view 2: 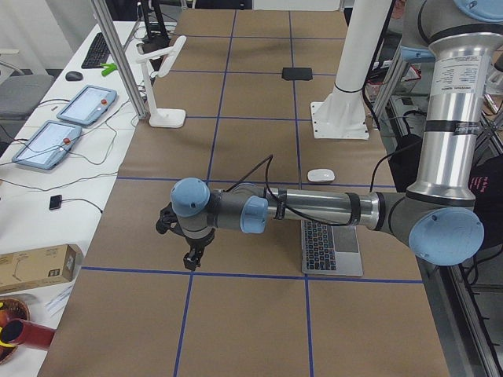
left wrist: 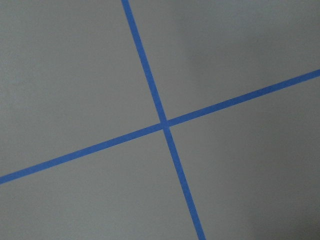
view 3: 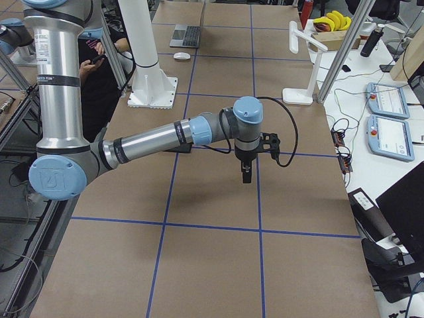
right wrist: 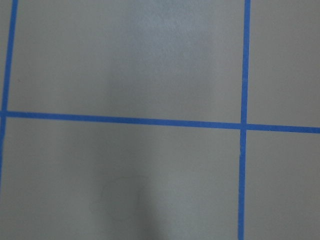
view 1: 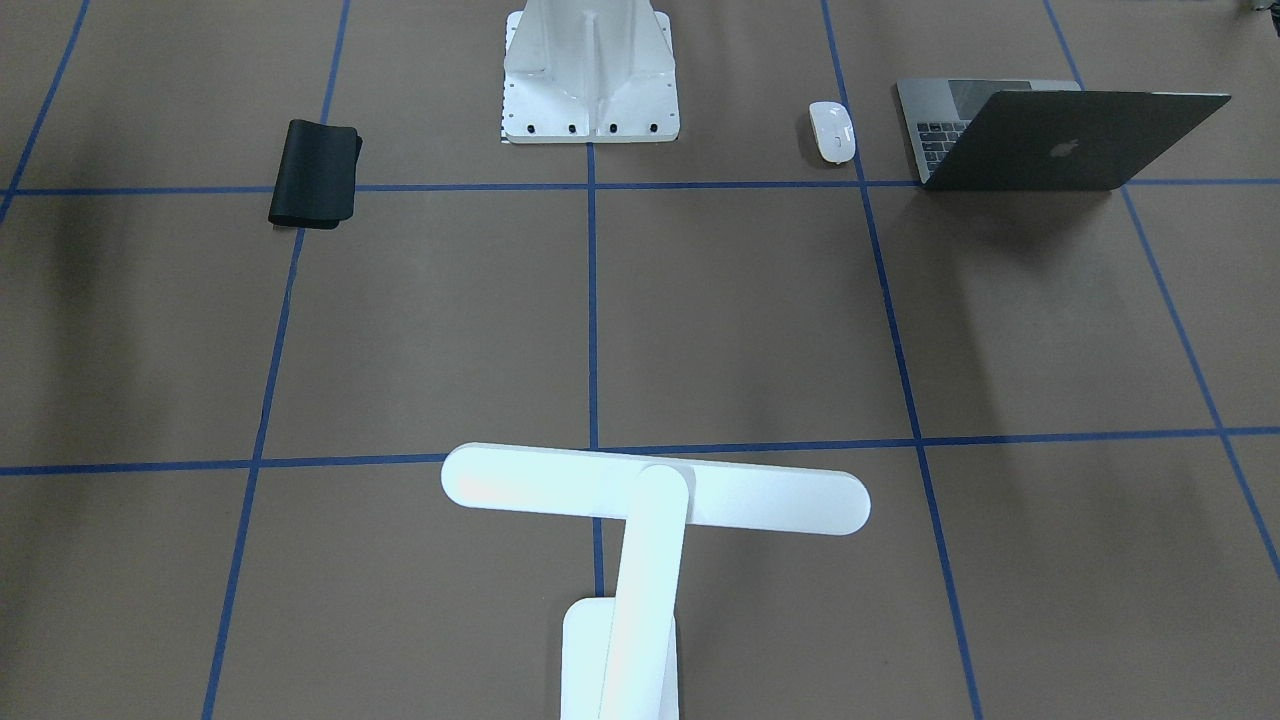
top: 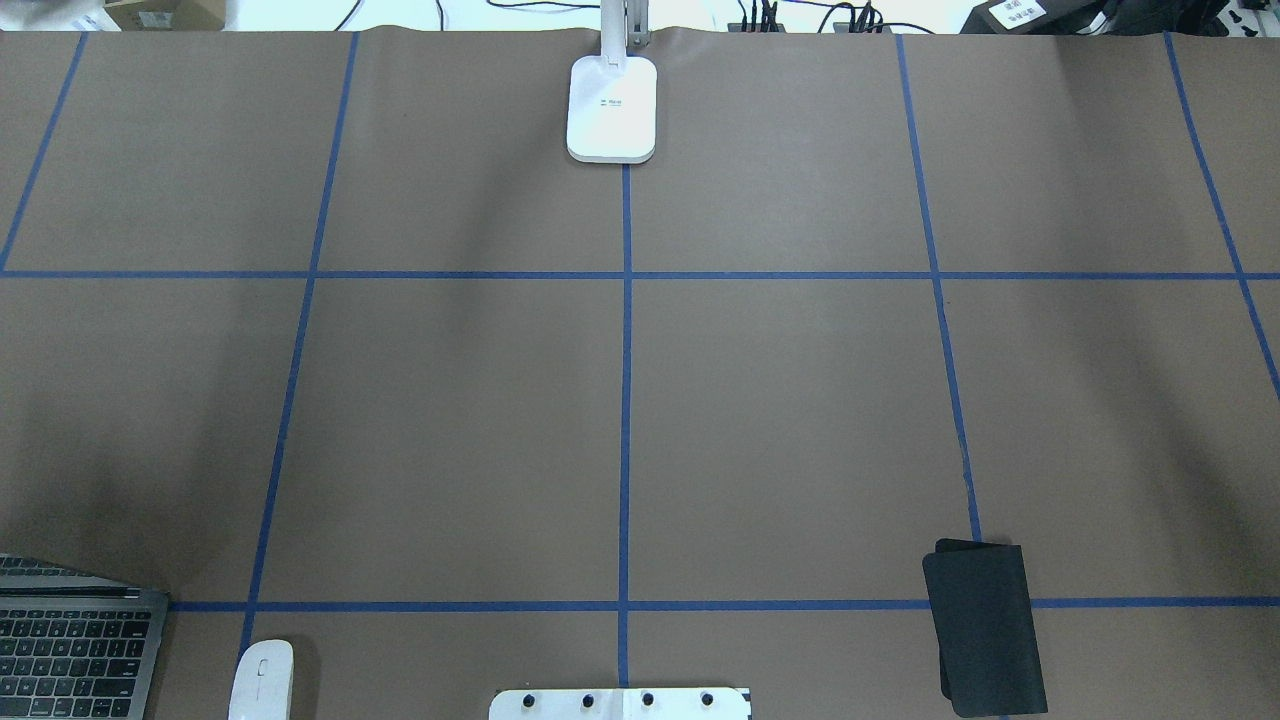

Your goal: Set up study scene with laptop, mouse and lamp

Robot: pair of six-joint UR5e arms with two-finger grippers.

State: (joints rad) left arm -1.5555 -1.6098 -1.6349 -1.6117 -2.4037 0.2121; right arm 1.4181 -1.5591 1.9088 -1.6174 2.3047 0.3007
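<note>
Reading across the desk (top: 800, 400) from the robot's left: laptop (top: 70, 650) open at the near-left corner; mouse (top: 262, 680) just beside it on its right, not touching; white pedestal (top: 620, 704) near centre; lamp (top: 612, 110) at the far centre edge; black mat (top: 985, 625) near right, across a blue line; left jaws and right jaws hang over bare desk, both parted.
</note>
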